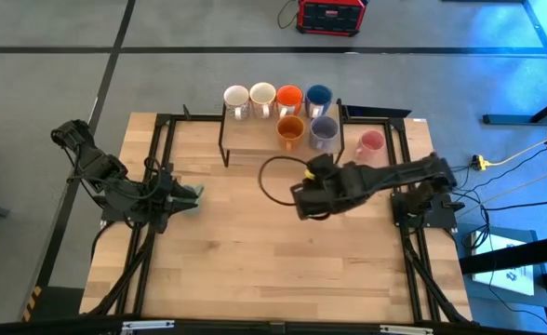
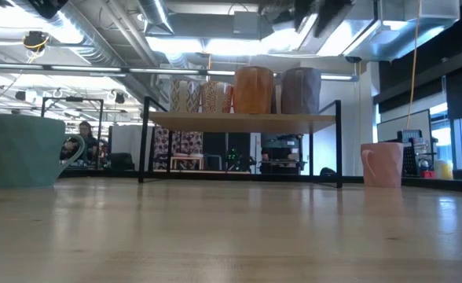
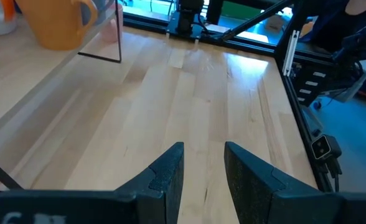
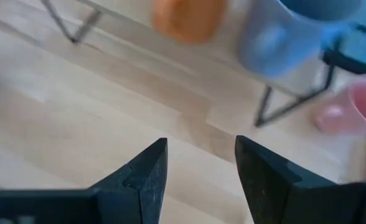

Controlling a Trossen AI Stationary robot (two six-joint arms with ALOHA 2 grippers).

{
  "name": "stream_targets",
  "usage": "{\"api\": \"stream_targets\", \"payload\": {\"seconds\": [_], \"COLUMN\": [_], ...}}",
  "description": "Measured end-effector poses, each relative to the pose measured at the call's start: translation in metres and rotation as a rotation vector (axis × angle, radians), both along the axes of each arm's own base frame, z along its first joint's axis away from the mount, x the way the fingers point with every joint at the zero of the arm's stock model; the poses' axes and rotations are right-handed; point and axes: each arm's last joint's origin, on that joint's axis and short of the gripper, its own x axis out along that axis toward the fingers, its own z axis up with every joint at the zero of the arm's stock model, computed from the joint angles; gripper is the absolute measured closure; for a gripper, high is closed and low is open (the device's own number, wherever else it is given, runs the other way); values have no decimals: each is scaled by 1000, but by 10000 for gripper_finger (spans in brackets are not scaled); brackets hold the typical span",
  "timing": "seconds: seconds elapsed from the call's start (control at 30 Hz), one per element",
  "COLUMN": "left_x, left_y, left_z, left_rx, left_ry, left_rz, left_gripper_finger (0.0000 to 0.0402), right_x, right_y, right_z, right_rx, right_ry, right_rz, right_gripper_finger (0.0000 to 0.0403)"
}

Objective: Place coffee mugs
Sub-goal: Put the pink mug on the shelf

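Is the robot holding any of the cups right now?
No. The right gripper is open and empty over the table. The left gripper is empty too, beside the pale green mug.

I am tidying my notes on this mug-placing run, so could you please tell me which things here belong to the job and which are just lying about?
Job:
- six mugs on the rack: two white, bright orange, blue, amber, lavender-grey
- pink mug and pale green mug on the table

Lying about:
- red box on the floor
- yellow cable
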Motion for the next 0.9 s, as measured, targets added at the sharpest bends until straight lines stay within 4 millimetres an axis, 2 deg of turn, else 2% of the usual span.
{"api": "stream_targets", "payload": {"seconds": [0.23,0.53,0.67,0.9], "left_x": [0,2,4,4], "left_y": [0,0,1,4], "left_z": [0,0,0,1], "left_rx": [0,26,24,29], "left_ry": [0,-18,-46,-98], "left_rz": [1,69,159,286], "left_gripper_finger": [292,292,292,292], "right_x": [-61,-139,-165,-191], "right_y": [-4,-39,-59,-99], "right_z": [-24,-65,-79,-101], "right_rx": [74,110,105,53], "right_ry": [-85,-110,-116,-164], "right_rz": [-109,-282,-376,-628], "right_gripper_finger": [229,229,230,235]}}
